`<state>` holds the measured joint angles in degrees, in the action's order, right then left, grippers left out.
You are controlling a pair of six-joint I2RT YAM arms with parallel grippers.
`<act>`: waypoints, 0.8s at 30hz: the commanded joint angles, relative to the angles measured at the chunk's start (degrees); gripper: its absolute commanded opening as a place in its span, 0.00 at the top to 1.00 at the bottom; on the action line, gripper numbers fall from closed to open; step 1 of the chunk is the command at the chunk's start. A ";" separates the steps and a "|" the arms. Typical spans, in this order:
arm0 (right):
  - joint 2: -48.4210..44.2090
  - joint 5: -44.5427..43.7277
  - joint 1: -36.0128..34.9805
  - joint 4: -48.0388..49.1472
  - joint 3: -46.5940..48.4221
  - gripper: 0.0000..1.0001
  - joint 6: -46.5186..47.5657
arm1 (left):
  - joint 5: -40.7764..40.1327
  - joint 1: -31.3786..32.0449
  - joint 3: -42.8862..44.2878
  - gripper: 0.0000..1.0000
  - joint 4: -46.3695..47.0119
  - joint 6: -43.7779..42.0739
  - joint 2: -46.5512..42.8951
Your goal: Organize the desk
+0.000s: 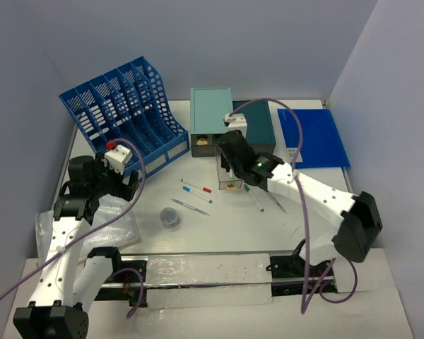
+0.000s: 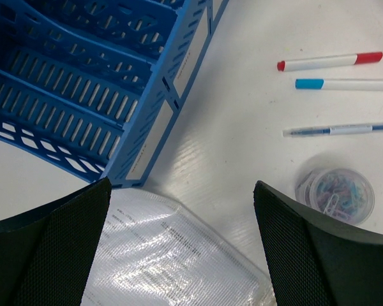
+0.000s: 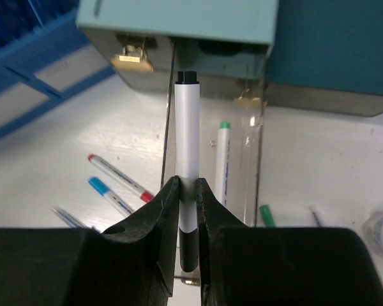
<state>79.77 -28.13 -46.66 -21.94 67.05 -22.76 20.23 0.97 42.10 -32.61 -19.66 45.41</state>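
Note:
The white desk [image 1: 219,229] holds scattered pens. My right gripper [image 1: 231,168] [image 3: 187,183] is shut on a white marker with a black cap [image 3: 187,127]. It holds the marker above a clear drawer [image 3: 252,178] pulled out of the light teal drawer box [image 1: 210,116]. A green-capped marker [image 3: 223,159] lies in that drawer. My left gripper [image 1: 102,187] [image 2: 182,185] is open and empty. It hangs over a clear plastic bag, next to the file rack's corner.
A blue slotted file rack [image 1: 124,113] stands at the back left. A dark teal box [image 1: 258,131] and a blue folder [image 1: 314,138] sit at the back right. A red-capped pen [image 2: 329,61], a blue-capped pen [image 2: 345,84], a thin ballpoint [image 2: 341,129] and a paperclip tub [image 2: 341,194] lie mid-desk.

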 commanded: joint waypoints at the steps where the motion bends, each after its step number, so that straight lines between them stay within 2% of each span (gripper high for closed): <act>1: 2.14 2.87 0.73 1.48 2.28 0.85 1.76 | 0.28 -0.01 -1.55 0.01 0.61 -1.90 -2.07; 3: 2.57 3.08 0.98 1.64 2.46 0.81 1.84 | -0.18 -0.01 -1.52 0.01 0.47 -2.31 -2.26; 5: 3.21 3.43 2.10 1.60 3.09 0.71 2.02 | -0.10 -0.01 -1.40 0.01 -0.07 -2.66 -2.26; 7: 3.92 4.73 2.54 0.92 3.95 0.54 2.09 | 0.07 -0.01 -1.23 0.01 -0.74 -2.66 -2.17; 11: 3.32 4.78 2.63 -1.68 4.35 0.33 1.33 | 0.06 -0.01 -1.50 0.01 -1.76 -3.01 -2.89; 16: -4.85 2.73 3.68 -1.96 -4.35 0.28 -1.99 | -0.01 -0.01 -4.12 0.01 -1.58 -3.71 -6.11; 19: -12.24 3.91 7.29 -1.95 -13.53 0.27 -4.98 | -0.77 -0.01 -5.00 0.01 -1.46 -4.09 -7.81; 24: -17.19 8.71 14.31 -0.19 -24.32 0.27 -7.56 | 0.30 -0.01 -4.82 0.01 -2.02 -4.77 -8.67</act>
<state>64.60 -22.11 -36.23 -23.06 48.06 -27.10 19.87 1.02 36.73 -34.41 -23.23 37.29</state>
